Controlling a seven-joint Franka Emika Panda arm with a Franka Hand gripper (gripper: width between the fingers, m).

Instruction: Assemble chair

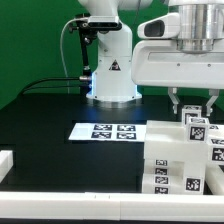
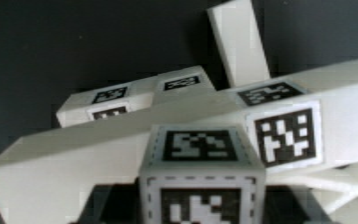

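My fingers (image 1: 196, 107) pinch top of chair block (image 1: 196, 126). Grip small. Block may slip, tip, knock pile (image 1: 170, 160) on bench (image 1: 50, 120).

A black table top (image 1: 50, 130) is seen, bordered along its near edge by a white rim (image 1: 70, 206). The marker board (image 1: 108, 131), flat and printed with four tags, is laid on it in front of the robot base (image 1: 112, 85), which is mounted at the far side. White tagged chair parts (image 1: 180, 160) are gathered on the surface toward the exterior view's right, just beside the board, and a short white block (image 1: 5, 163) is placed at the exterior view's left edge, well apart from them.
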